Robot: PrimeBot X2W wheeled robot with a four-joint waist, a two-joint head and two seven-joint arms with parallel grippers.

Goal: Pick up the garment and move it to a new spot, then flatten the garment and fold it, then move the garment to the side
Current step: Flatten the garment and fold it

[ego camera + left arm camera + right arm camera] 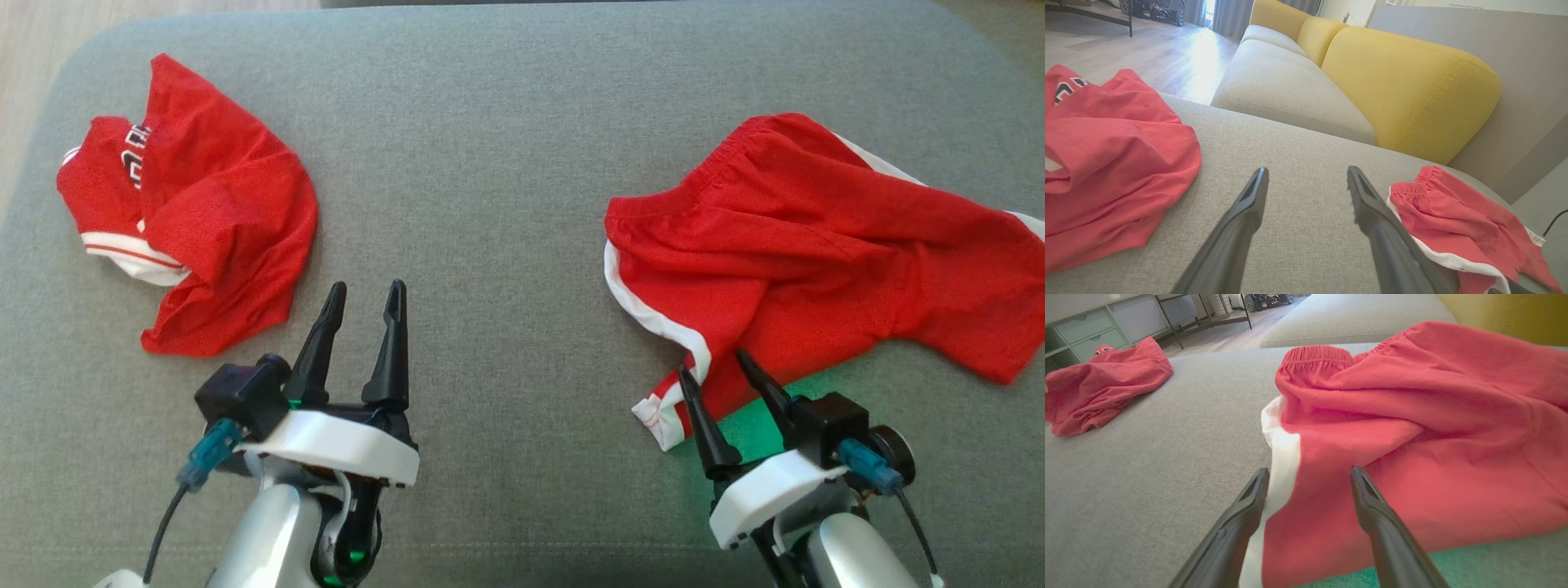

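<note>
A crumpled pair of red shorts (816, 237) with white side stripes and an elastic waistband lies on the right of the grey cushion (490, 163). My right gripper (712, 362) is open at the near leg hem, and in the right wrist view its fingers straddle the white stripe of the shorts (1412, 428) from just above. A bunched red shirt (212, 220) with white trim lies at the far left. My left gripper (367, 286) stands open over bare cushion, just right of the shirt's near edge, holding nothing.
The cushion's rounded edges run close to both garments, with wooden floor (1167, 49) beyond the left side. A yellow sofa backrest (1412, 81) and another grey seat (1282, 85) stand past the far edge. Bare cushion lies between the two garments.
</note>
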